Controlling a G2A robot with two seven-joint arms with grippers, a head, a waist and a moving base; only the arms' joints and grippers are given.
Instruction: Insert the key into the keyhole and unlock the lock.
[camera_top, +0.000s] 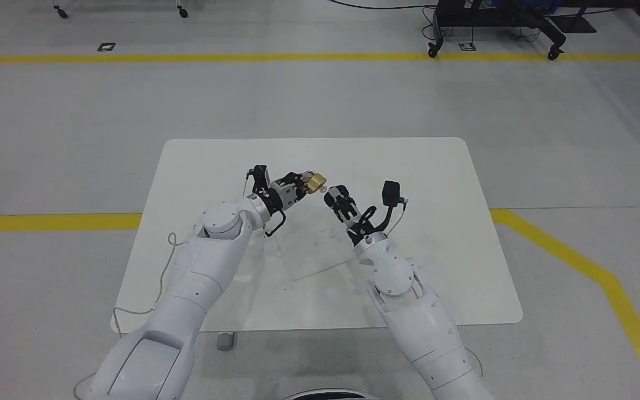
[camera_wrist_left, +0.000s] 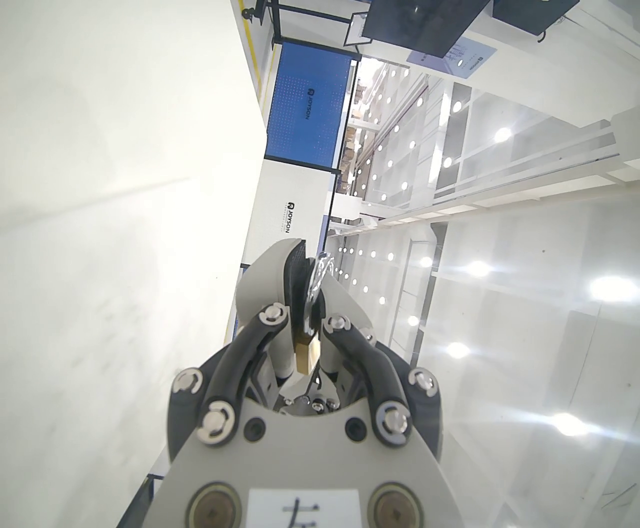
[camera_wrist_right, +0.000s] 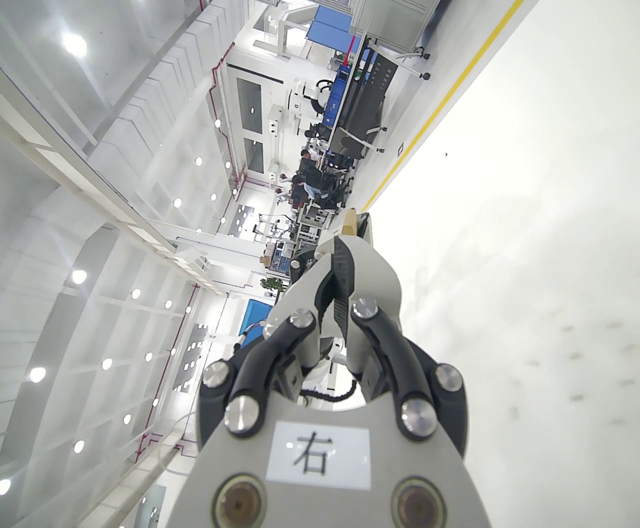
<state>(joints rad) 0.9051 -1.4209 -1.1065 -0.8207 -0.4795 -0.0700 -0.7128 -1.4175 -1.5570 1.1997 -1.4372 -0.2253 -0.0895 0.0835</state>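
Clearly, the left pincer is clenched on the brass lock, shackle between its pads, over the middle of the white worktop. The right pincer is pressed closed just beside the lock, tips pointing at it (whether anything sits between its pads I cannot tell).

Sm brass lock held aloft
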